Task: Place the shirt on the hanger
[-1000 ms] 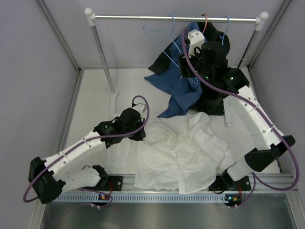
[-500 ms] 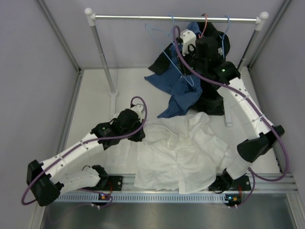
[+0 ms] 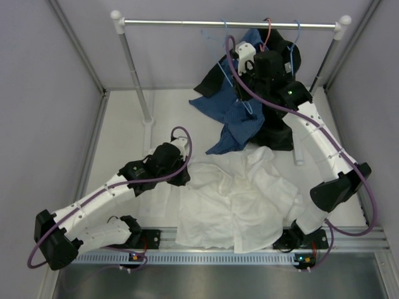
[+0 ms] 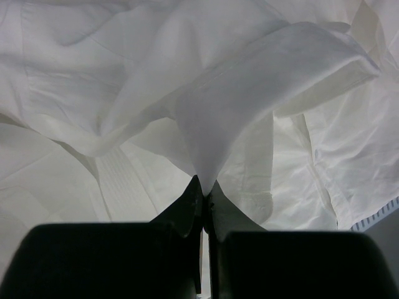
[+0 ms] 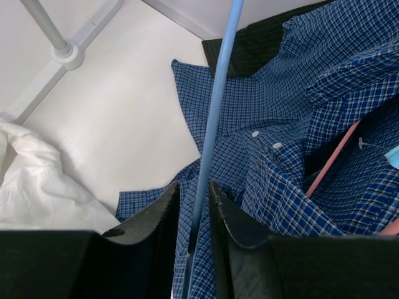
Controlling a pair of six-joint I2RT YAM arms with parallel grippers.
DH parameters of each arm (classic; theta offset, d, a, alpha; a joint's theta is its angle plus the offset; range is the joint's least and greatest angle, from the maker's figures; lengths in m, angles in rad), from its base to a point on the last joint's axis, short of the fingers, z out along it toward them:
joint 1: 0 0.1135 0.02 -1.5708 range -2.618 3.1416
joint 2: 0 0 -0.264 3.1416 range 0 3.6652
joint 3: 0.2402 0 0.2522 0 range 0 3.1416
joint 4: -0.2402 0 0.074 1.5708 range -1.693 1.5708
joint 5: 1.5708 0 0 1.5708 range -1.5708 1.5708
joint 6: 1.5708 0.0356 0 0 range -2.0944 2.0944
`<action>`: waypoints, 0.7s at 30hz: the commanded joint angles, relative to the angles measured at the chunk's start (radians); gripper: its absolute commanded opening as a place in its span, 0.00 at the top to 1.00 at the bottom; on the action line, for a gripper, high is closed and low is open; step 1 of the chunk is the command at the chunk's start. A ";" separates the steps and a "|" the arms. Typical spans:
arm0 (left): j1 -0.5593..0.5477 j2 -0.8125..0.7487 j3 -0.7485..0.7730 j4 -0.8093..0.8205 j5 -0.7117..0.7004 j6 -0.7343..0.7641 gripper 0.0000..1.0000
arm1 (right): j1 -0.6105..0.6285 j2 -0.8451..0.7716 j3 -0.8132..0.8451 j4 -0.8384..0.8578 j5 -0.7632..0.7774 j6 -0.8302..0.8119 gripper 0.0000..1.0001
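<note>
Right wrist view: the right gripper [image 5: 193, 187] has narrowed since 1 second ago, jaws straddling the hanger [image 5: 215, 112] with slight gaps, by the rail [image 3: 187, 23]. The left gripper [image 4: 204, 187] stays pinched on the shirt [image 4: 249, 93].

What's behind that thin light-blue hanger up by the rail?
A crumpled blue checked shirt lies right behind the hanger, with a black garment beyond it. Whatever the checked shirt covers cannot be seen.

Under rail [image 3: 187, 23]: right half blocked by checked shirt [image 3: 240, 121], black garment [image 3: 278, 132]; left half open bench [image 3: 124, 124]; white shirt [image 3: 230, 199] spreads nearer.
</note>
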 commanded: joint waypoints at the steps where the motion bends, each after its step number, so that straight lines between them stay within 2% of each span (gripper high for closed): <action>1: 0.002 -0.029 -0.002 0.048 0.008 0.006 1.00 | -0.013 -0.025 -0.013 0.004 -0.002 0.017 0.77; 2: 0.002 -0.032 -0.002 0.049 0.005 0.006 1.00 | -0.013 -0.025 -0.016 0.004 -0.002 0.019 0.78; 5: 0.002 -0.035 -0.004 0.049 0.002 0.003 1.00 | -0.014 -0.028 -0.011 0.006 -0.002 0.022 0.92; 6: 0.002 -0.037 -0.005 0.046 0.007 0.002 1.00 | -0.014 -0.033 -0.007 0.009 -0.001 0.025 0.99; 17: 0.002 -0.051 0.006 0.047 0.045 -0.027 1.00 | -0.014 -0.090 0.005 0.142 0.062 0.102 1.00; 21: 0.002 -0.064 -0.005 0.049 -0.010 -0.058 1.00 | -0.013 -0.082 0.048 0.149 0.050 0.126 1.00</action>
